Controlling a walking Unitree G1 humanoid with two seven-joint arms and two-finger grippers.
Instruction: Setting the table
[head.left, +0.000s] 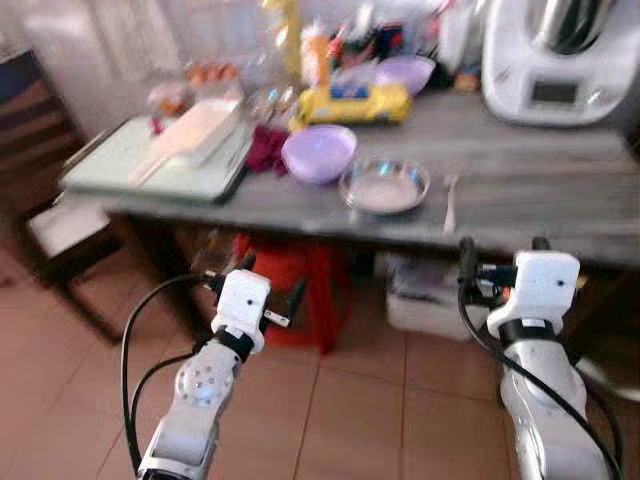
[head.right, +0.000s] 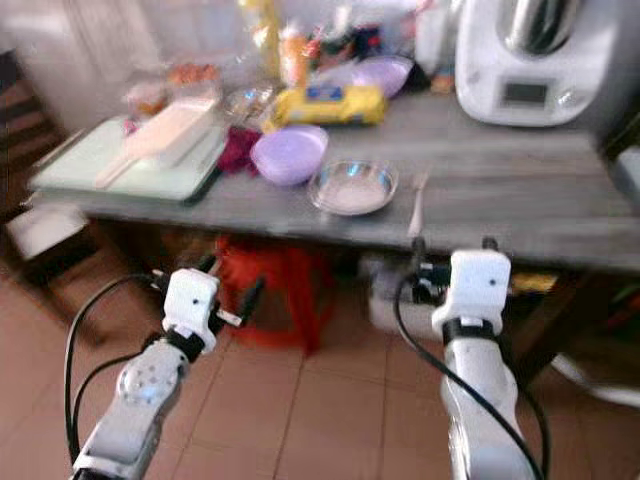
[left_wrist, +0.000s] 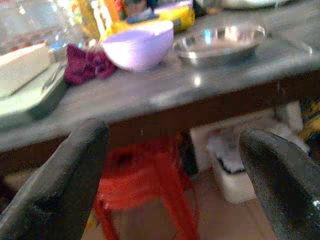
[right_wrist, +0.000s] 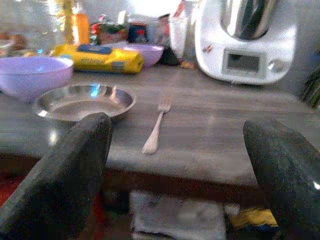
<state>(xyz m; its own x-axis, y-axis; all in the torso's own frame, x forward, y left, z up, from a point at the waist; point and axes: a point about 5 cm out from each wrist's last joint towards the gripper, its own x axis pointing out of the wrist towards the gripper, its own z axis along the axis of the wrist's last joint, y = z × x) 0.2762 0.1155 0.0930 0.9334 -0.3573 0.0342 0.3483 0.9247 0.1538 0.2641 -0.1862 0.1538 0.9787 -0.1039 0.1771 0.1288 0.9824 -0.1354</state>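
While both arms reach toward the grey table, the left gripper and right gripper hover in front of its edge, fingers spread wide and holding nothing. On the tabletop, 1 metal dish sits between a purple bowl and a fork.
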